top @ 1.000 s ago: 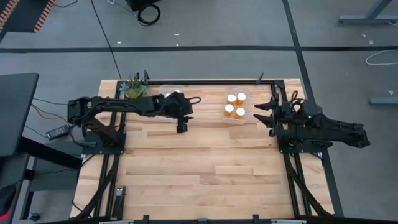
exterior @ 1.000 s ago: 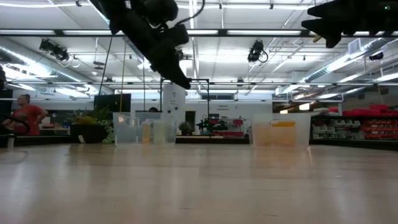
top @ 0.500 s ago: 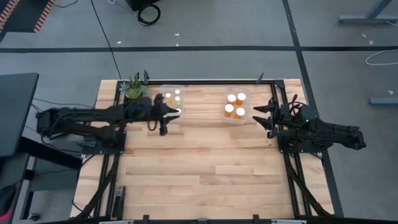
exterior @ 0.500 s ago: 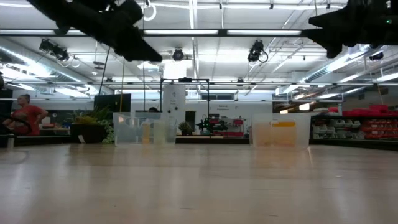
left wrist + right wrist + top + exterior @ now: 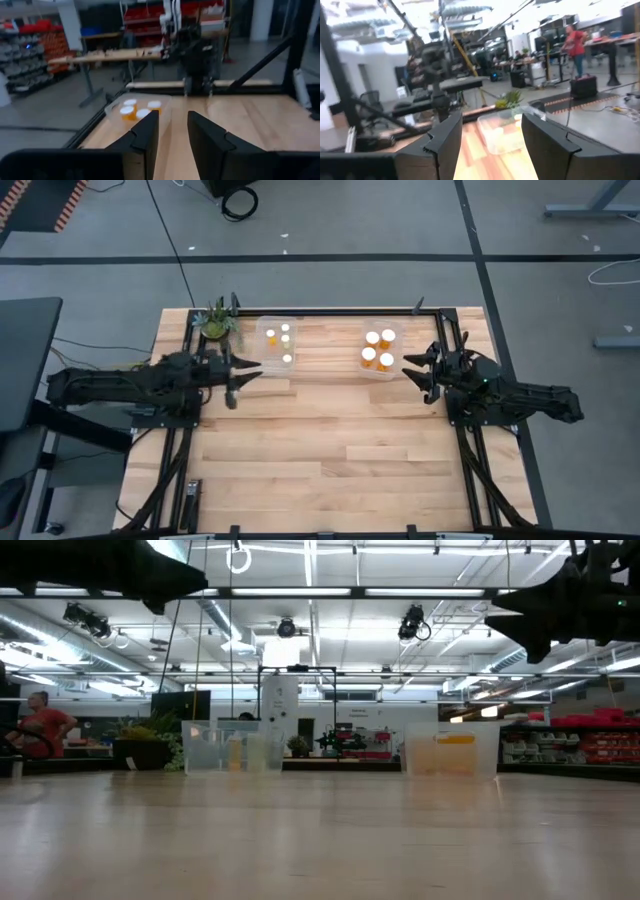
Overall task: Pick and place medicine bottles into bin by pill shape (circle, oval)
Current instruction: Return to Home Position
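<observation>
- Hanging above the left part of the table (image 5: 330, 450), the left gripper (image 5: 252, 369) points toward the right arm. It sits close to the near corner of the left bin (image 5: 264, 356).
- Its fingers (image 5: 145, 137) stand spread with a plain gap, and nothing is between them.
- The right gripper (image 5: 415, 372) hangs above the right part of the table, just beside the right bin (image 5: 379, 375), and points toward the left arm.
- Its fingers (image 5: 547, 142) are spread wide and hold nothing.
- The medicine bottles (image 5: 372, 338) stand inside the two clear bins at the far edge of the table.
- The right bin holds four orange bottles with white caps, packed two by two.
- The left bin holds paler, yellowish bottles with smaller white caps; the exact count cannot be told.
- In the low view the two bins stand upright and well apart. The left shows yellowish contents and the right orange, and both arms show as dark shapes high in the upper corners.
- A small green plant (image 5: 215, 323) stands at the far left corner of the table, near the left bin.
- A person (image 5: 42, 726) in a red shirt is in the room beyond the table, well apart from both arms.
</observation>
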Motion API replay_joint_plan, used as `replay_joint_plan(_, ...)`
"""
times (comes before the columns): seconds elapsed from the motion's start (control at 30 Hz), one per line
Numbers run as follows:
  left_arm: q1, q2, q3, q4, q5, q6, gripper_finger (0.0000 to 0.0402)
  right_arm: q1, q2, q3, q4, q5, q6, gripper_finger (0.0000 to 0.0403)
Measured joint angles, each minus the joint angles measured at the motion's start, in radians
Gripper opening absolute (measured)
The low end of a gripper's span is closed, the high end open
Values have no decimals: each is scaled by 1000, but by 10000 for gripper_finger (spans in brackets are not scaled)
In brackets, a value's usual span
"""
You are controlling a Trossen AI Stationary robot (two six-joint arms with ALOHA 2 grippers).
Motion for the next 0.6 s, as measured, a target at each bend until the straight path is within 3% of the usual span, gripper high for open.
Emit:
replay_joint_plan(0.37,-30,-355,-181,16,7,-4,86,0,4,1,11,34,40,213)
replay_joint_plan(0.6,-47,-538,-263,-7,114,-55,60,0,4,1,5,35,124,213)
